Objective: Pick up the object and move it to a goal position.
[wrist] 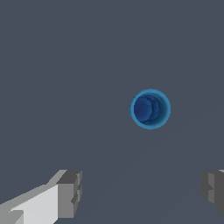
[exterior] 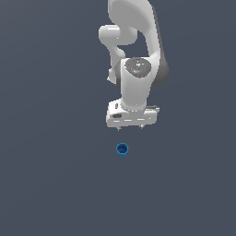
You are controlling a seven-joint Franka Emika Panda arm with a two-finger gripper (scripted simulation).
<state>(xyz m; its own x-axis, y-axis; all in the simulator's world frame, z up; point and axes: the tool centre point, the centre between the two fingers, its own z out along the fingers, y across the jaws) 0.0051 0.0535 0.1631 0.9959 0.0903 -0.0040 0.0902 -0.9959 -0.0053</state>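
The object point(exterior: 122, 150) is a tiny bright-blue round cup with a darker hollow centre, standing upright on the flat grey floor. In the wrist view the object point(wrist: 150, 109) appears from above, its rim a lighter blue ring. My white gripper point(exterior: 131, 127) hangs above the floor, a little beyond the cup and slightly toward the exterior view's right. Its two short fingers are spread wide with nothing between them. In the wrist view the gripper point(wrist: 142, 192) shows both grey fingertips point(wrist: 70, 192) far apart, and the cup lies outside the gap between them.
The white arm point(exterior: 136, 41) rises behind the gripper toward the top of the exterior view. A plain dark grey floor point(exterior: 55, 175) lies all around the cup.
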